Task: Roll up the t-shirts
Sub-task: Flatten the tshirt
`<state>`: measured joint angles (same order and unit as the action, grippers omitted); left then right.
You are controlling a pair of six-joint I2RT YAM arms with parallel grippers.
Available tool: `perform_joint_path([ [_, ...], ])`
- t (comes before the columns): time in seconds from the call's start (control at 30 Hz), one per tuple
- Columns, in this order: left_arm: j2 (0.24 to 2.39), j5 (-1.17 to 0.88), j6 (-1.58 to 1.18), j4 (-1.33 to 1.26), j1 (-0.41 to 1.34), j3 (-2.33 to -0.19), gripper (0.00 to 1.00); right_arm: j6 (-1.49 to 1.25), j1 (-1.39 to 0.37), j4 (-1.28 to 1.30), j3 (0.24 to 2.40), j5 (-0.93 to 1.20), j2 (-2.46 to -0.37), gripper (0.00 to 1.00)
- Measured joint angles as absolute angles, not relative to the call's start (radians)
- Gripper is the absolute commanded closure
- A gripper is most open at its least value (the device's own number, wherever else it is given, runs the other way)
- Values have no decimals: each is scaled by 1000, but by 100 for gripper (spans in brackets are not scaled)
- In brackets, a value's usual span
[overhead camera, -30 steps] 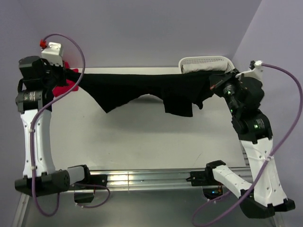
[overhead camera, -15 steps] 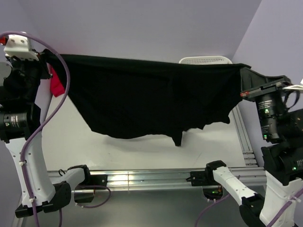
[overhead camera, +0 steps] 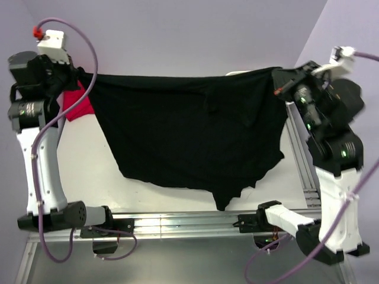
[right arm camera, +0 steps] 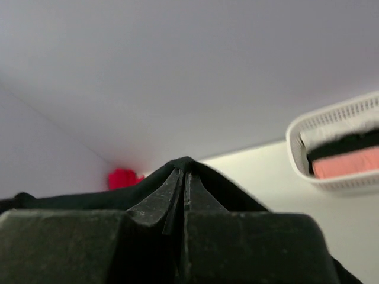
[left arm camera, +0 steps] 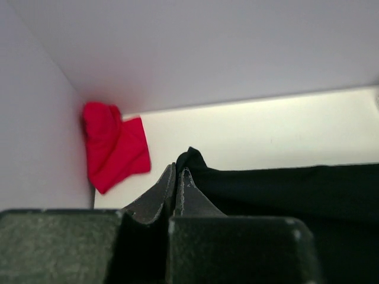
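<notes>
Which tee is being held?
The black cloth t-shirt, stretched between the left fingers and right fingers; the red cloth t-shirt lies crumpled in the far-left corner.

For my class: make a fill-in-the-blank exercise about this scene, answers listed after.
1. The t-shirt stretched between the left claw and right claw is ____.
2. The crumpled cloth in the far left corner is ____.
3. The white basket stands on the ____ arm's side.
4. Both claws are ____ (open or shut) on the shirt.
Answers: black; red; right; shut.
</notes>
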<state>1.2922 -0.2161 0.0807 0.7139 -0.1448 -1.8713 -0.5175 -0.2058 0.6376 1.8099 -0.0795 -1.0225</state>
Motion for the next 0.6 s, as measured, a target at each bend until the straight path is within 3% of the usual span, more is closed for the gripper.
perform_joint_path([
  [0.17,1457,-208,117,760,-113,-1893,100,-485,-204,726,1956,32,-1279,100],
  [0.3,1743,-193,131,771,-105,-2123,100,-465,-203,690,2097,105,-1547,100],
  [0.47,2071,-137,91,701,-137,-2415,100,-466,-196,658,2434,141,-2001,100],
  [0.6,2114,-79,80,632,-159,-2471,100,-488,-190,589,2457,128,-2092,100],
])
